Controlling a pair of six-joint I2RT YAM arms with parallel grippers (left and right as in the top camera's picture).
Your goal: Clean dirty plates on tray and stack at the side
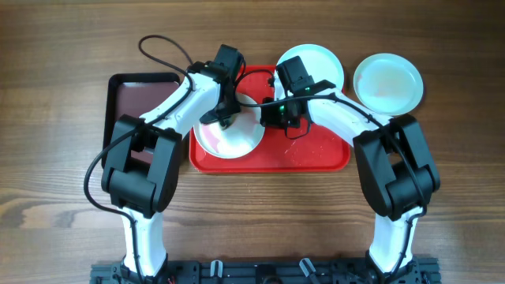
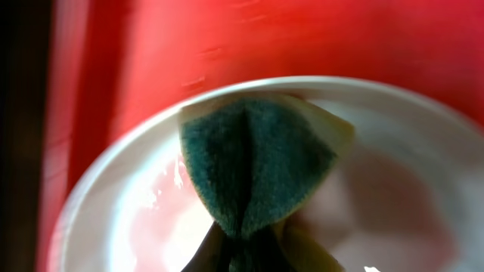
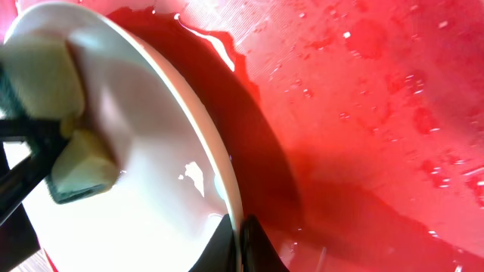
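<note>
Jaws on the left gripper (image 1: 223, 117) squeeze the sponge (image 2: 253, 162) down on the white plate (image 1: 230, 140), while the right gripper (image 3: 242, 238) pinches its rim from the right side.

left hand (image 1: 222, 114) behind sponge (image 2: 253, 162), plate (image 2: 393, 189) cropped

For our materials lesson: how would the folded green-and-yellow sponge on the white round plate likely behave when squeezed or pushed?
The green-and-yellow sponge is probably soft and floppy, since it is pinched into a fold. It looks light and seems unlikely to roll. The white round plate shows a water sheen, so the sponge may slide easily across it.
</note>
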